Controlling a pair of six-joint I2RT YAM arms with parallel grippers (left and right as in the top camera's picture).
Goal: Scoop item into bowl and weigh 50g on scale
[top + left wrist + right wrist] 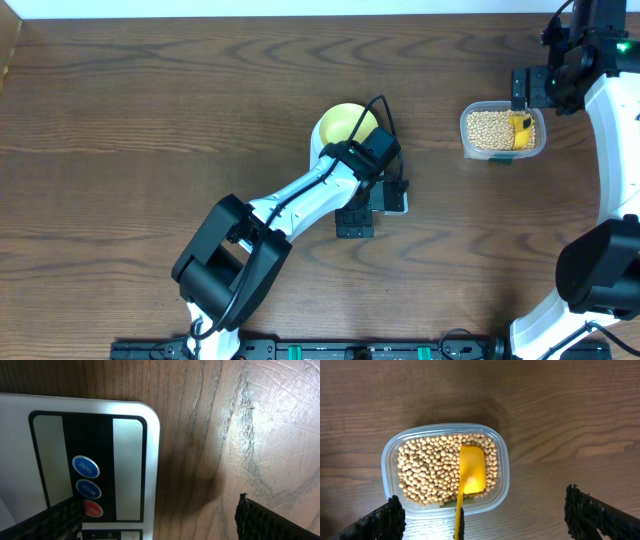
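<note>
Right gripper [482,505] is hanging wide apart, empty, over the tub [504,467] of beans [427,467]; I'm seeing the scoop [471,472] lying between its fingers [385,520], handle running toward 6 o'clock. Left gripper [159,510], also apart and empty, is hovering by the scale [135,415], bowl [345,122] at its 11 o'clock.

On the scale [100,405], "TARE" is printed on the upper blue button [85,466] and "MODE" on the lower blue button [88,490]. The lettering on the red button [92,508] cannot be read.
</note>
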